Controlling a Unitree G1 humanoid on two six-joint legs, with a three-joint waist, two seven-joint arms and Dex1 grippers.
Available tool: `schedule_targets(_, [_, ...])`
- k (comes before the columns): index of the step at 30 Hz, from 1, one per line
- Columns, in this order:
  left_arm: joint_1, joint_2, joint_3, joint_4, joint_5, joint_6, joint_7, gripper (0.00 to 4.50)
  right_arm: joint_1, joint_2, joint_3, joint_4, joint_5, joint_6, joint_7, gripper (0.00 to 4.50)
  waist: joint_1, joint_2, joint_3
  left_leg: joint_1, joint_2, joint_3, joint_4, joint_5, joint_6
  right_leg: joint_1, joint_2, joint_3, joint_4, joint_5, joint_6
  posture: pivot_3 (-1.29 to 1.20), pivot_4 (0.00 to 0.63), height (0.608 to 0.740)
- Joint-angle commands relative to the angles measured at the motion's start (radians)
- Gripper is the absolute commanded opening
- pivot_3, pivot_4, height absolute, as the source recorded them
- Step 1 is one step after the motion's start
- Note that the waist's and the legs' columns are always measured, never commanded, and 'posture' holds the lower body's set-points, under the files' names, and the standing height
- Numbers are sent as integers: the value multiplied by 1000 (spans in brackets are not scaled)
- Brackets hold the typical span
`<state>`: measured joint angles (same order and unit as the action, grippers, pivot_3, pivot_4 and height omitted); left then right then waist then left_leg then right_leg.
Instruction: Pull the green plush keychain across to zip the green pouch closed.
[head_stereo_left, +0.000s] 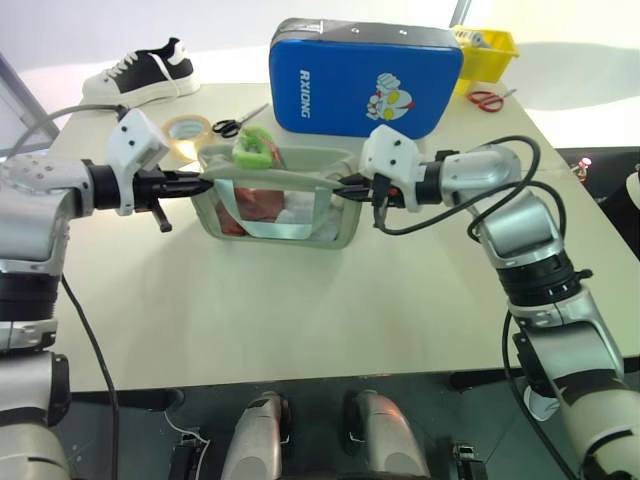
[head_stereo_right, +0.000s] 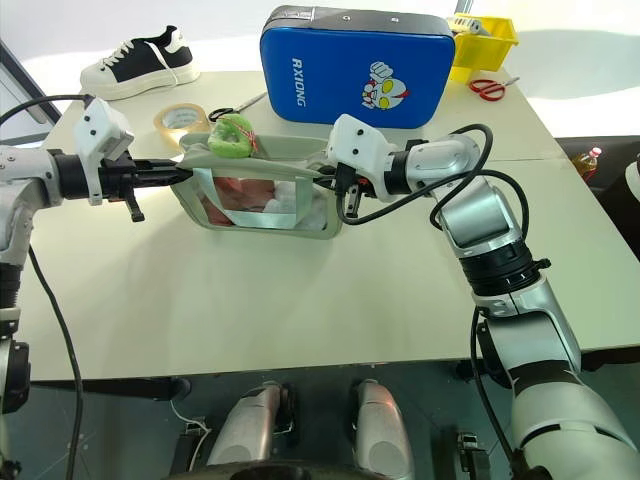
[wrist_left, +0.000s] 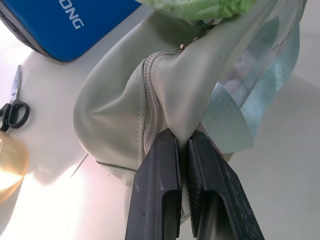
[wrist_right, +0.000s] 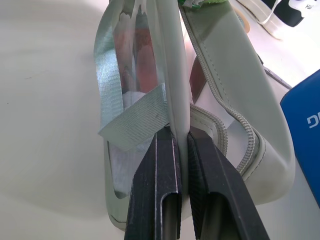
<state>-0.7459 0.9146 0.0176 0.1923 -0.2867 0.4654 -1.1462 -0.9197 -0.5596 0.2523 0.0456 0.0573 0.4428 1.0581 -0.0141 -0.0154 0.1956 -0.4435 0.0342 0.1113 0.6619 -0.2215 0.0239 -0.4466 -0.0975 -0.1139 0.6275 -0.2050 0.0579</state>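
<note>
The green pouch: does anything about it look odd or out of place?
Yes: the green pouch is pinched at both ends, left gripper on one edge, right gripper on the other. Its zipper gapes open and the green plush keychain sits unheld on top.

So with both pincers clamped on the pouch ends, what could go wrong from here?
1. Both the left pincer and the right pincer are shut on the green pouch, so neither is free to pull the green plush keychain; letting go of one end may let the pouch sag.
2. Each grip pinches only a thin fold of edging, which could slip under tension.
</note>
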Motion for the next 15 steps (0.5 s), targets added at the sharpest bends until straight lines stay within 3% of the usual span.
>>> schedule_targets(1, [0,16,31,-20,-11,-1,-5,30,-27,8,10,3,-4,-7,3,0,0,0,0,0,0,0,0,0,0,0,0,0,0,0,0,0,150,740])
schedule_targets(9, [-7,17,25,-28,-12,27,-3,30,-37,15,3,18,0,3,1,0,0,0,0,0,0,0,0,0,0,0,0,0,0,0,0,0,150,740])
schedule_targets(12, [3,17,23,-39,-13,30,-7,0,-46,18,-1,33,4,9,3,1116,0,0,0,0,0,0,0,0,0,0,0,0,0,0,0,0,150,740])
schedule_targets(15, [7,14,21,-37,-8,25,-4,0,-78,12,-8,58,1,-2,12,2623,0,0,0,0,0,0,0,0,0,0,0,0,0,0,0,0,150,740])
